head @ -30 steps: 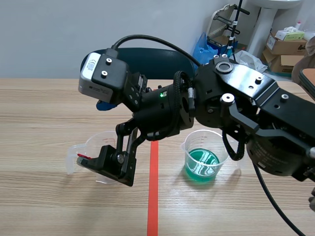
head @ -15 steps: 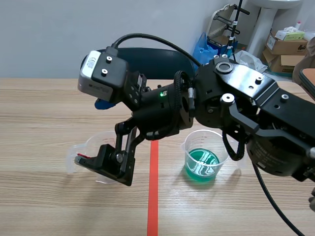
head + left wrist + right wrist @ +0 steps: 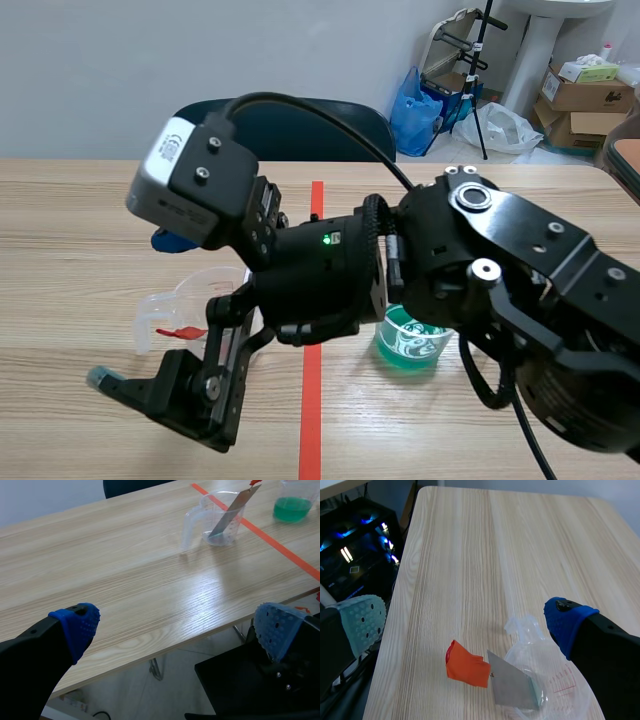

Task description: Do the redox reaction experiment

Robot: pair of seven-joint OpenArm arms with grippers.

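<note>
Strip of grey metal with an orange-red tag (image 3: 512,686) leans in the clear plastic measuring cup (image 3: 190,295) left of centre in the scene view, seemingly set there for the reaction, so the right gripper (image 3: 465,622) near it and the left gripper (image 3: 177,630) both stand released, empty.

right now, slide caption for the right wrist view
Open right fingers frame a clear measuring cup holding a tilted metal strip with an orange-red end.

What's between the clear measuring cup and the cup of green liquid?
Just the orange-red tape line on bare table separates the clear measuring cup from the cup of green liquid; left wrist view shows it.
</note>
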